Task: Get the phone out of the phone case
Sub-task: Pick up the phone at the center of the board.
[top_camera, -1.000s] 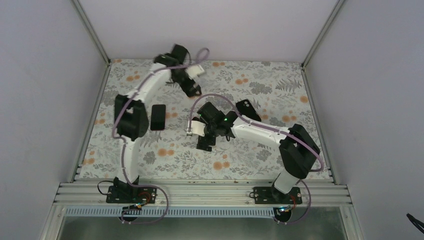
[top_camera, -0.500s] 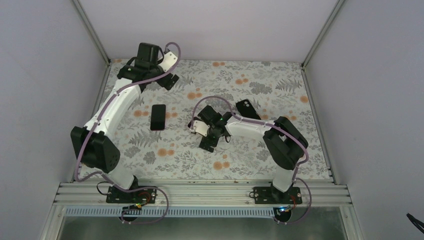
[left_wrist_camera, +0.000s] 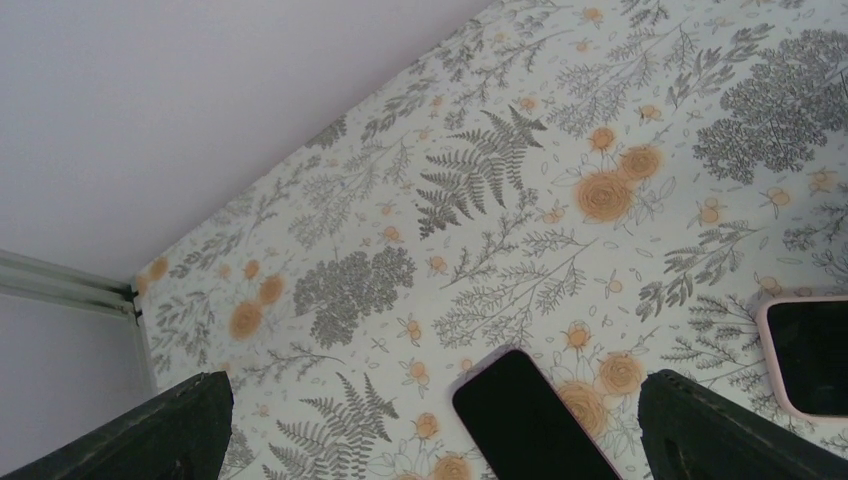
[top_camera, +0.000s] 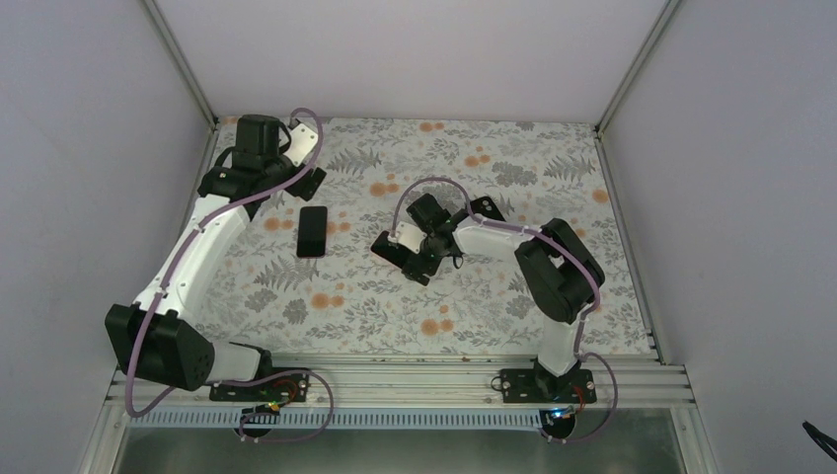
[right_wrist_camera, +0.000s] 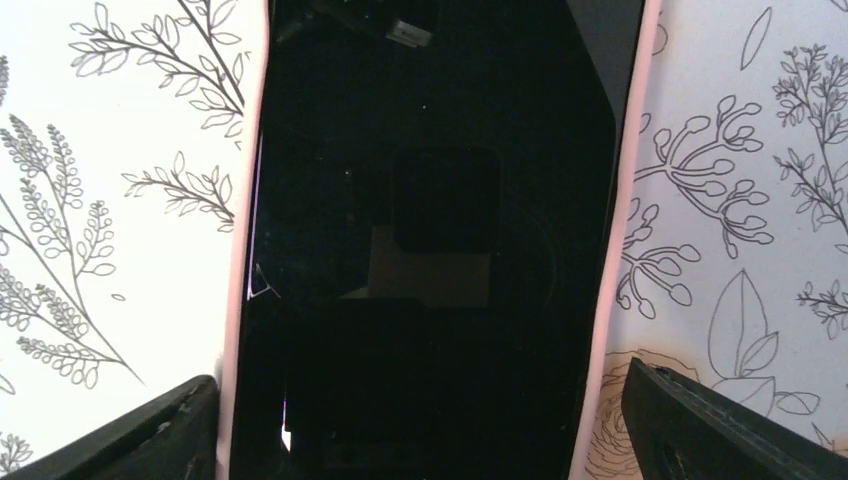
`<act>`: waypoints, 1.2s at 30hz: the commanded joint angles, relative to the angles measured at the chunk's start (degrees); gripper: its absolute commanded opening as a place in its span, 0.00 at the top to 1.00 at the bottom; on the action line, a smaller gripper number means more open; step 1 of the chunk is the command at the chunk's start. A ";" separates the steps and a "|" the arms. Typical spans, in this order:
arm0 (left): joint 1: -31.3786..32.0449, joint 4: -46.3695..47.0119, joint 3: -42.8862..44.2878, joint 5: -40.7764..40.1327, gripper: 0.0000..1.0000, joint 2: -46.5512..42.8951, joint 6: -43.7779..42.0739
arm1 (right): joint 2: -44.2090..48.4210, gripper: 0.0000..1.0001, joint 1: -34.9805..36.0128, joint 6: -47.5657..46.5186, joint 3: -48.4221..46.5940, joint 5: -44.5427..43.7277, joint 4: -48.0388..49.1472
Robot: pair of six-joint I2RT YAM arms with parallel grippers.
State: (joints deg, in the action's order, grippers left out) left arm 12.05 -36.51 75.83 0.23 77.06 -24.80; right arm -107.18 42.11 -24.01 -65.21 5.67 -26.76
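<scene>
Phone point(top_camera: 313, 231) lies bare & flat on the floral table point(top_camera: 474, 306), left of centre, w/ open room on every side. Pink-rimmed phone case point(right_wrist_camera: 430, 260) sits apart to its right, directly under the right gripper point(top_camera: 405, 259), jaws wide, fingers point(right_wrist_camera: 150, 430) outside both long edges. Left gripper point(left_wrist_camera: 437, 376) hangs toward the far-left corner, jaws wide & empty, phone just ahead of it.

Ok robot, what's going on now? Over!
Both jaws open, empty. Pink case lies flat, right under right jaws; full or empty, can't tell. Nothing on top.
</scene>
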 commanded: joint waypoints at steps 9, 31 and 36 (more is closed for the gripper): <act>-1.67 -4.85 -3.44 12.74 0.00 -0.34 -0.66 | -5.40 0.20 -2.25 -5.51 -3.40 7.17 -6.39; -3.96 -41.17 23.32 60.47 0.00 41.44 -17.80 | 15.42 0.59 -1.17 -7.52 -6.25 -5.65 0.66; -3.88 -41.27 27.57 64.34 0.00 45.46 -15.39 | 13.29 0.59 -0.65 -7.71 -9.48 -5.78 0.71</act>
State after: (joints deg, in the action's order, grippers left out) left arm 8.47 -73.82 99.35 56.58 121.16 -39.48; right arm -92.75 40.56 -30.61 -71.42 1.58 -29.12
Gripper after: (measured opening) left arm 0.995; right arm 0.759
